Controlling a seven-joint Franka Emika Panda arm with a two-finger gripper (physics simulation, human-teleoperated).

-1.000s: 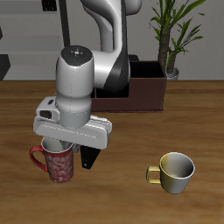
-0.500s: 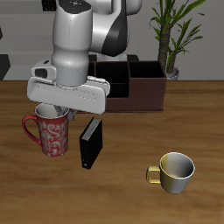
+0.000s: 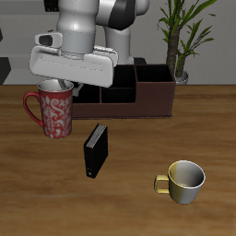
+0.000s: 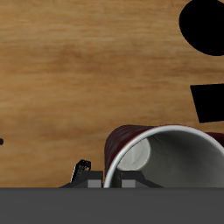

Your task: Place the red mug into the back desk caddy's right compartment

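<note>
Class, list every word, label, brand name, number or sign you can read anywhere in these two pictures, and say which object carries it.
None: no readable text appears in either view.
Red mug with pale speckled pattern: decoration only, no letters.
Plain yellowish-cream mug: blank.
Small black upright box: no label visible.
Long dark maroon-brown desk caddy: unmarked.
White robot arm casing: no brand or number shows.

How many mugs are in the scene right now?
2. The red mug hangs off the table in the gripper, next to the caddy. The cream mug stands near the table's front edge.
</note>
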